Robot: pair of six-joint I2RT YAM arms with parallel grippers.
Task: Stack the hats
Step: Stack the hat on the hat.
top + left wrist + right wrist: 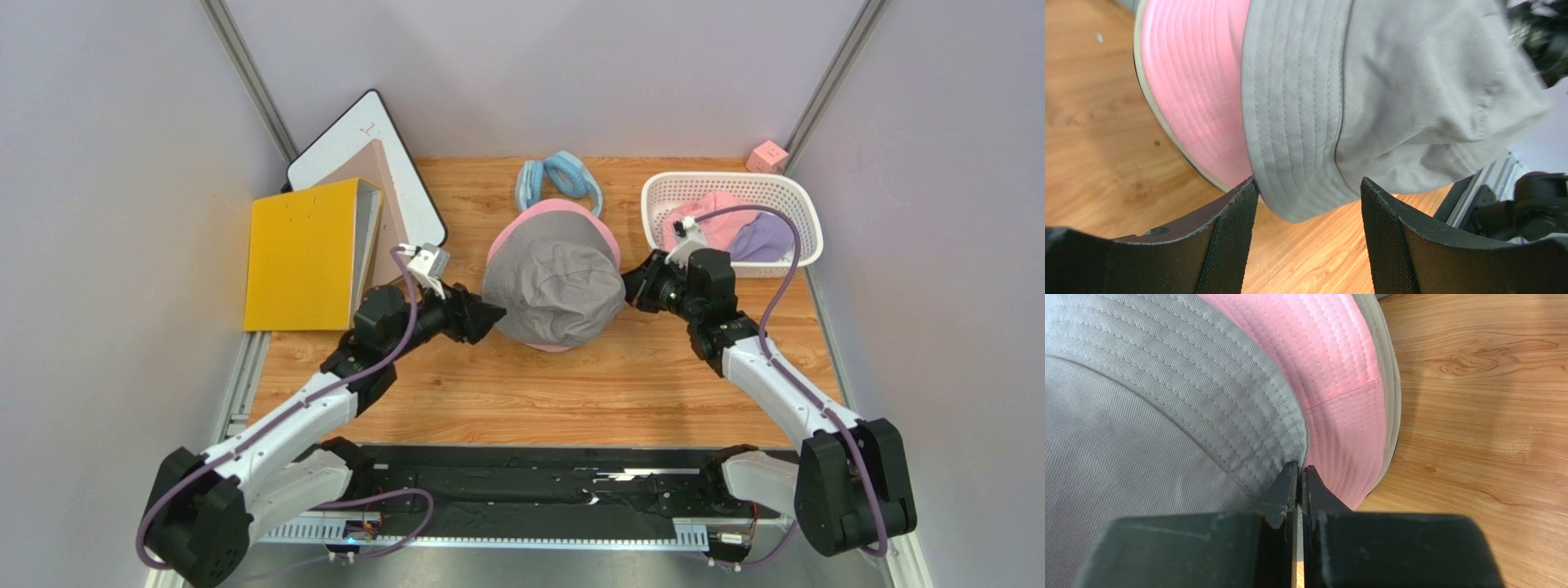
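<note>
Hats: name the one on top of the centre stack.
The grey hat: it lies over the pink hat, of which only the brim shows.

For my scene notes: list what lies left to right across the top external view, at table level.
yellow binder → left claw → grey hat → right claw → white basket

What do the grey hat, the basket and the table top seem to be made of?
Grey hat: matte woven cloth, likely cotton twill; fine diagonal weave, stitched brim rows.
Basket: white plastic, apparently; moulded slotted walls.
Table top: wood or wood-look laminate; grain and knots.
</note>
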